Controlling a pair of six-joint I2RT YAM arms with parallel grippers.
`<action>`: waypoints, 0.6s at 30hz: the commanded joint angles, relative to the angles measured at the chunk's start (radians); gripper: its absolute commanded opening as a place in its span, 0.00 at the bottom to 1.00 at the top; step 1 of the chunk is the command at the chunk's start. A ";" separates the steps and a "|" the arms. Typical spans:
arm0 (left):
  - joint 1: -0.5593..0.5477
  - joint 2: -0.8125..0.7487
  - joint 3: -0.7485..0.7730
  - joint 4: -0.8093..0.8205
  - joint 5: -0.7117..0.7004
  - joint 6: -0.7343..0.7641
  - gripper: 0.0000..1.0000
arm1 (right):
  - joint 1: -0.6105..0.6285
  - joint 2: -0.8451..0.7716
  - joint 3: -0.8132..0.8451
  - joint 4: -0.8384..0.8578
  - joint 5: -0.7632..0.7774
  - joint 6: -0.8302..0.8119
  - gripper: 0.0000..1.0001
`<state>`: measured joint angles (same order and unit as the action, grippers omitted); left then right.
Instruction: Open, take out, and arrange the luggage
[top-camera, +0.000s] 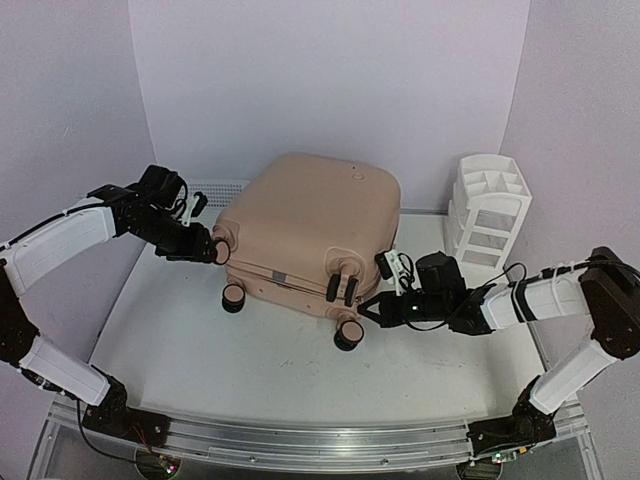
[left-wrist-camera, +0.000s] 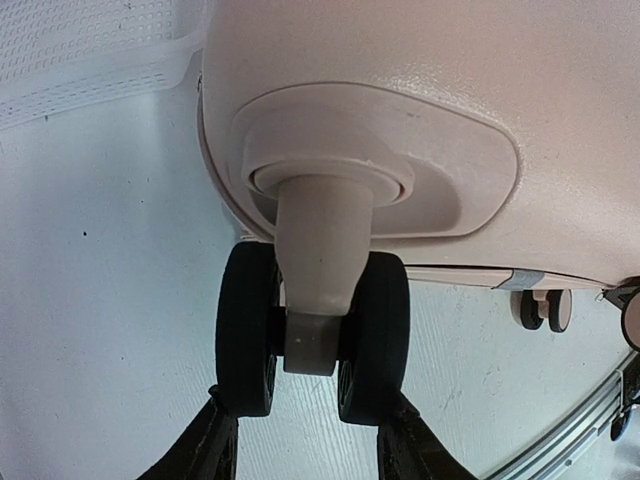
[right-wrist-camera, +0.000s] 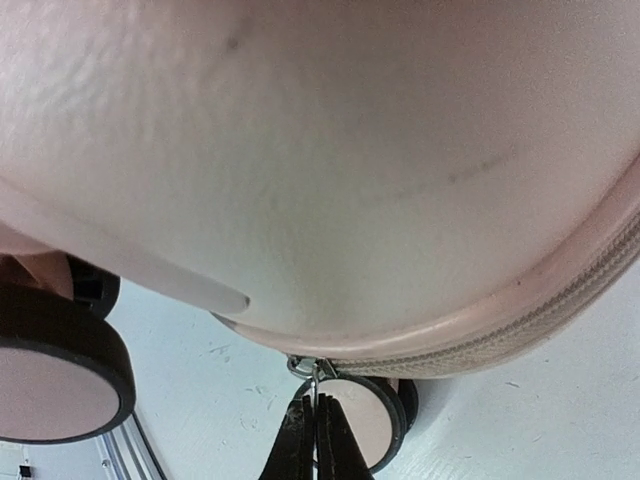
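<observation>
Each arm has long white-shelled links (top-camera: 55, 245) joined by bulky black joints (top-camera: 612, 300), with thin black cables (top-camera: 510, 272) looping beside the wrists. The black left gripper (left-wrist-camera: 310, 440) and the black right gripper (right-wrist-camera: 316, 435) end in slim, tapering fingers. Black bases (top-camera: 130, 420) sit on a silver aluminium rail (top-camera: 320, 440).
</observation>
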<state>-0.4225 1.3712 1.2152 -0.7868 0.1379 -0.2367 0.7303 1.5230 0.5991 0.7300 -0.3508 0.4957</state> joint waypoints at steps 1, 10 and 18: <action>0.007 -0.042 0.029 -0.007 -0.018 -0.029 0.05 | 0.001 -0.079 -0.029 -0.121 0.117 -0.053 0.00; 0.006 -0.041 0.047 -0.032 -0.067 -0.005 0.05 | -0.101 -0.121 0.041 -0.324 0.305 -0.166 0.00; 0.007 -0.023 0.043 -0.035 -0.055 0.023 0.05 | -0.253 0.015 0.194 -0.353 0.176 -0.238 0.00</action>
<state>-0.4377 1.3701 1.2156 -0.8017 0.1562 -0.2340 0.5510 1.4834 0.7013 0.4656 -0.2436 0.3084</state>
